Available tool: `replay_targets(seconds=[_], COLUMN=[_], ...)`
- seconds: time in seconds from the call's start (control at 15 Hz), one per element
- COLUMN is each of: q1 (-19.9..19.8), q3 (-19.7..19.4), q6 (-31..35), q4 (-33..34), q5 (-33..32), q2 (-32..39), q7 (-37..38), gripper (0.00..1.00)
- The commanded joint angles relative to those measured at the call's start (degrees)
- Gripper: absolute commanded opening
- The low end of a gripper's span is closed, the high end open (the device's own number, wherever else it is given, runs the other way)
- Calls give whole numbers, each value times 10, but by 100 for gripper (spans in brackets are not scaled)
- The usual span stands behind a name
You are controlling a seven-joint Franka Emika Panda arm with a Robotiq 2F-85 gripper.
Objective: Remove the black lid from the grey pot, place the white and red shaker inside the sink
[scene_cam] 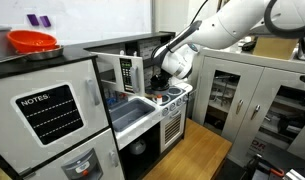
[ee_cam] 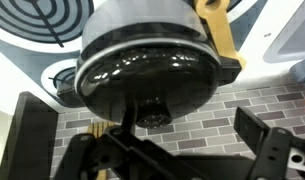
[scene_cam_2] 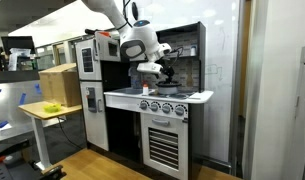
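In the wrist view the grey pot (ee_cam: 142, 25) fills the upper middle, and the glossy black lid (ee_cam: 142, 75) sits on it with its round knob (ee_cam: 152, 115) pointing toward the camera. A tan utensil lies beside the pot on the right. My gripper (ee_cam: 142, 112) is open, its dark fingers (ee_cam: 32, 125) standing wide on either side of the knob, holding nothing. In both exterior views the gripper (scene_cam: 173, 66) (scene_cam_2: 158, 72) hovers over the stove end of the toy kitchen. The white and red shaker (scene_cam_2: 145, 90) stands on the counter. The sink (scene_cam: 133, 109) lies left of the stove.
Blue-ringed burners (ee_cam: 40, 14) lie around the pot, with a brick-pattern back wall (ee_cam: 207, 125) behind it. A red-orange bowl (scene_cam: 33, 42) sits on top of the toy fridge, and a microwave (scene_cam: 122, 70) stands above the sink. Grey cabinets (scene_cam: 242, 95) stand beyond the kitchen.
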Motion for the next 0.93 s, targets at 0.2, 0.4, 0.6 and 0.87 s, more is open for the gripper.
replay_targets(seconds=[0.2,0.4,0.6,0.87], q1=[46,48,42,17], q3=[-48,-50,-44,-21], q6=[1,15,53,83], q4=[-115,-128,-120,-99], q5=[3,8,9,7], q2=[-54,-62,-52,-35], q7=[65,63,50,25], gripper=[100,100,100,100])
